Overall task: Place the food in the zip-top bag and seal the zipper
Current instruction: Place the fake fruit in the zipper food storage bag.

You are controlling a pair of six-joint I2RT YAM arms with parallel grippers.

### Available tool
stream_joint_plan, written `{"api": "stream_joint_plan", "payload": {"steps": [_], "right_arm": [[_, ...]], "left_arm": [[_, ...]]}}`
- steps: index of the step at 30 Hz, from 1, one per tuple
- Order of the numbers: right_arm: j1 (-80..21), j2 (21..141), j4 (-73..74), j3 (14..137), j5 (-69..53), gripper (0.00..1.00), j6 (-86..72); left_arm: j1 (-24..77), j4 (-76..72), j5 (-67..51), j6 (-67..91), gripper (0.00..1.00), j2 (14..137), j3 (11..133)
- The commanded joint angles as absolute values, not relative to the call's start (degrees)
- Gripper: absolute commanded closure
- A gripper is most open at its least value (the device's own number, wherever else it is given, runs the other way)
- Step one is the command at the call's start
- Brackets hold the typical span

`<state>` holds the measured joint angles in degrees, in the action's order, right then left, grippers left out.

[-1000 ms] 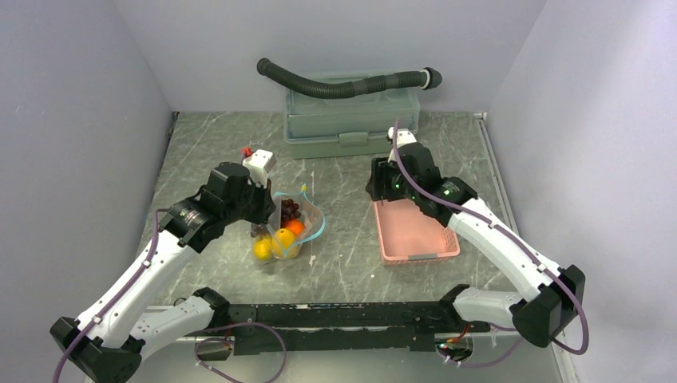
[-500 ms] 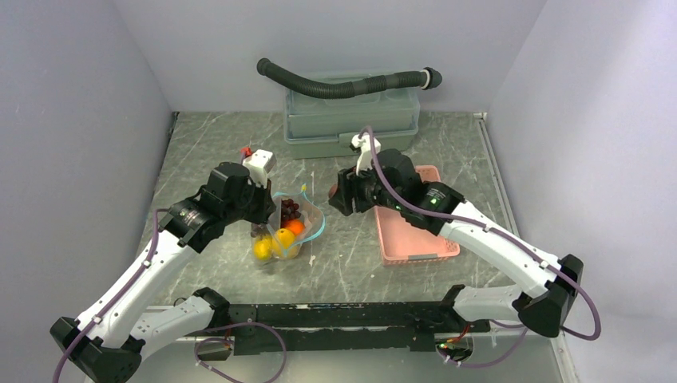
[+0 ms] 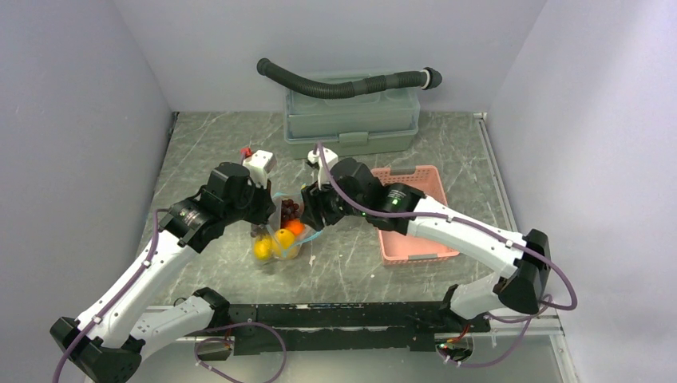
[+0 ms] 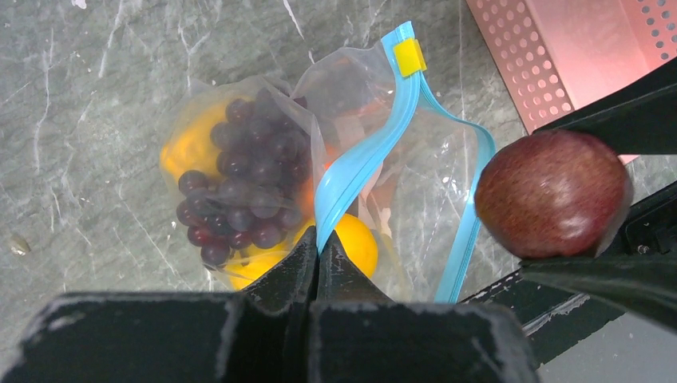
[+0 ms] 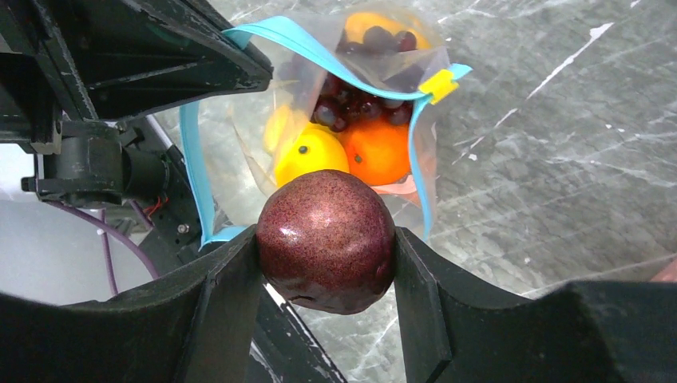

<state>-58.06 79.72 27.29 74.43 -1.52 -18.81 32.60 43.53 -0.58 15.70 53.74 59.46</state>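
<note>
Top external view puts the work left of centre on the grey surface (image 3: 215, 144). The left hand (image 4: 319, 254) is clenched on the near lip of the zipper (image 4: 363, 155), holding that teal strip up so the mouth of the zip-top bag (image 4: 447, 183) gapes open. The bag itself slumps on the surface just beside the left hand. A grape bunch (image 5: 351, 108), a lemon (image 5: 311, 155) and an orange ball (image 5: 377, 150) already lie inside, with another yellow piece partly hidden behind the grapes. The yellow slider (image 4: 409, 57) sits at the far end of the strip, so the zipper is not closed.

Just to the right, the right hand (image 5: 326, 239) is grasping a dark red round fruit (image 5: 326, 227) squarely between its two fingers. It hovers over the open mouth, above the lemon and orange. Further right stands the pink basket (image 3: 407, 170), with no fruit visible in it.

The step in hand looks like loading the last piece. Next, the right hand would need to lower the fruit inside the loop of teal strip and let go, without dragging the far lip inward. The film is floppy, so the left hand's pinch should hold until the fruit settles. Sealing comes after that, with the two lips brought together along their length.
</note>
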Motion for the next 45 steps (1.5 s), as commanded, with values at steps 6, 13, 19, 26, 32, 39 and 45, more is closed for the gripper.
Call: {"api": "stream_joint_plan", "payload": {"steps": [6,13,19,26,32,39,45], "right_arm": [[-60.2,84.8,25.4,79.4,-0.1,0.58,-17.5],[-60.3,87.7,25.8,80.5,3.1,0.53,-17.9],[-60.3,89.5,27.0,81.5,6.0,0.42,-18.7],[-60.3,89.4,26.5,80.7,7.1,0.33,-19.1],[-60.2,88.8,26.1,80.2,7.3,0.27,-19.3],[-60.3,86.5,25.7,79.2,7.8,0.26,-19.9],[-60.3,82.9,24.6,77.6,7.7,0.26,-21.2]], "left_arm": [[32.7,42.9,-0.1,14.6,1.00,53.4,59.4],[32.7,42.9,-0.1,14.6,1.00,53.5,59.4],[32.7,43.0,-0.1,14.6,1.00,53.5,59.5],[32.7,42.9,-0.2,14.6,1.00,53.6,59.5],[32.7,43.0,-0.2,14.6,1.00,53.6,59.5],[32.7,43.0,-0.2,14.6,1.00,53.7,59.5],[32.7,43.1,-0.1,14.6,1.00,53.8,59.5]]}}
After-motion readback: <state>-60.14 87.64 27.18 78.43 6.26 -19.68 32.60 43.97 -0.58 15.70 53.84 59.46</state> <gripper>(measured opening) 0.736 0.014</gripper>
